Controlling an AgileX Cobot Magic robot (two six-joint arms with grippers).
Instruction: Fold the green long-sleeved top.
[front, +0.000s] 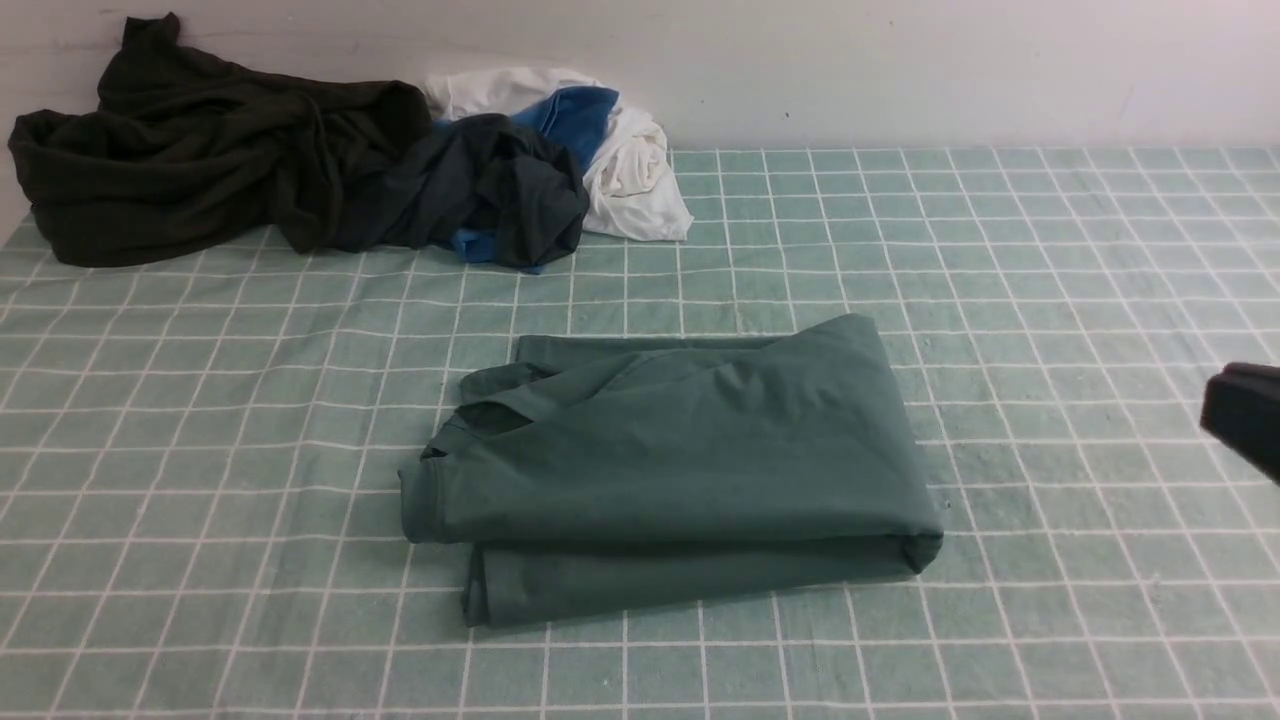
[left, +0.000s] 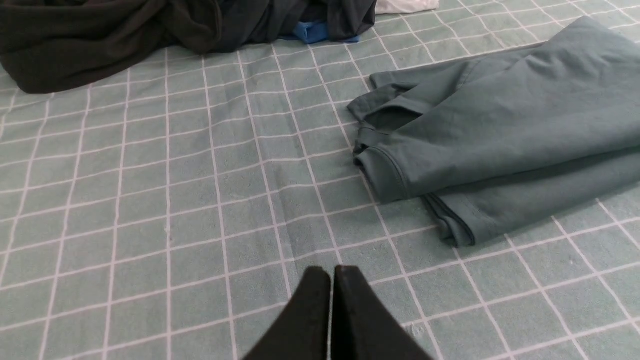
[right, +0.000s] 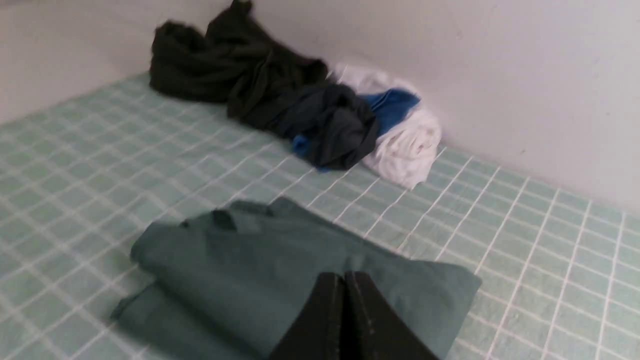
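At the far left of the bench (front: 150, 420), a very dark top (front: 200, 150) is seen in a heap against the wall. Just to its right, a dark grey and blue garment (front: 490, 195) and a white one (front: 640, 170) are piled together. These are not part of the job and are best left alone.

The left tool (left: 331, 280) cannot be seen in the front view. In its own wrist view its two fingers are pressed together with nothing between them, above bare checked cloth (left: 150, 200) and apart from the top.

In the middle of the bench, a little toward the near side, the green long-sleeved top (front: 680, 460) is laid in a thick folded bundle. A ribbed band is seen at its left end, and a lower layer sticks out along the near edge. The folding looks nearly done, or done.

If one more tidy is wanted, the sticking-out near layer should be tucked or smoothed gently. The bundle should be pressed flat, not dragged, so the layers are not pulled apart. The loose ends at the far left corner could be lifted by mistake, so they should be kept away from.

At the right edge, only a dark part of the right tool (right: 345, 285) is seen in the front view. In its wrist view it is shut and empty, off to the right of the top. It should be moved up and away without catching the cloth.
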